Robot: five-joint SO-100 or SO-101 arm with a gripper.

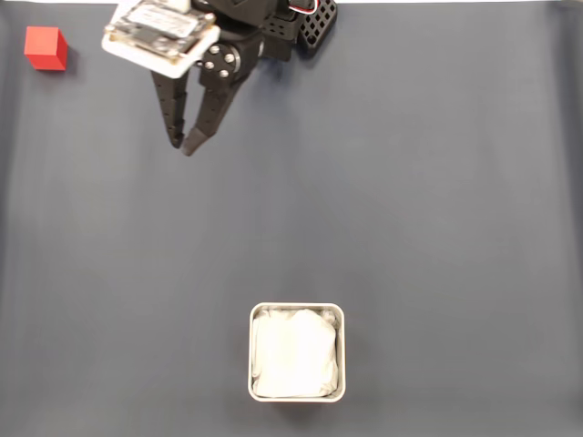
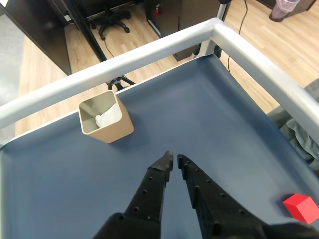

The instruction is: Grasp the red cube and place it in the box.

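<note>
Blue-grey mat (image 1: 437, 200) inside pale rail (image 2: 149, 55).

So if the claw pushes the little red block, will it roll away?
Probably not: the red block has flat faces and sits flat on the blue mat, so it should slide rather than roll. It looks solid and stiff. Its matte faces likely give the claw decent hold.

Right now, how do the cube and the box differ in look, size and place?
The cube is solid bright red; the box is an open beige container with white material inside. The cube is clearly smaller than the box. In the fixed view the cube sits at top left, the box at bottom centre. Both rest on the dark mat, untouched.
</note>
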